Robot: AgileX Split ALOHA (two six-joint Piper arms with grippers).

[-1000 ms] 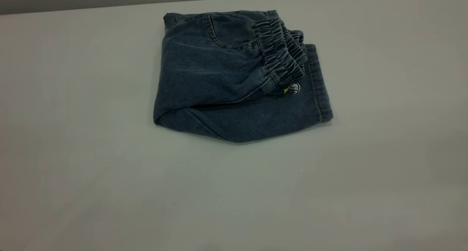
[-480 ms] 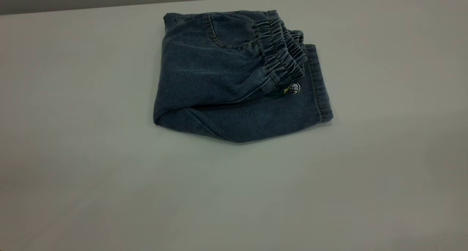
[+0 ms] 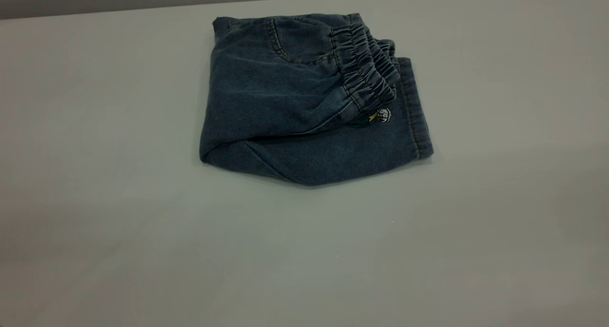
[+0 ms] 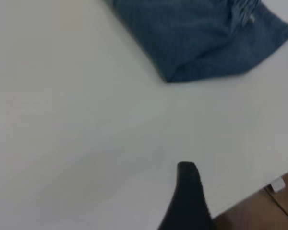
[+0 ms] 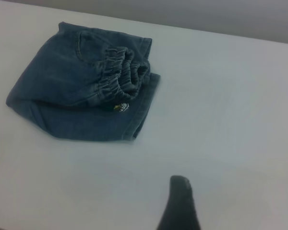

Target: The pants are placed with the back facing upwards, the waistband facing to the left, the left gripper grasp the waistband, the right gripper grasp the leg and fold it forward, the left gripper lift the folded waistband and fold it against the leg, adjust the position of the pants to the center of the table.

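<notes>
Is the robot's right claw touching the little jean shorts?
Apart. The right wrist view shows bare table between the right gripper's fingertip and the folded shorts.

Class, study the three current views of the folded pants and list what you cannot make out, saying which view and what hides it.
- Print: exterior view, mostly covered by the waistband; only a scrap peeks out.
- Pants: left wrist view, cut off by the frame's edge and blurred.
- Left gripper: left wrist view, one finger shows; open or shut unknown.
- Right gripper: right wrist view, likewise.
- Both arms: outside the exterior view.
</notes>
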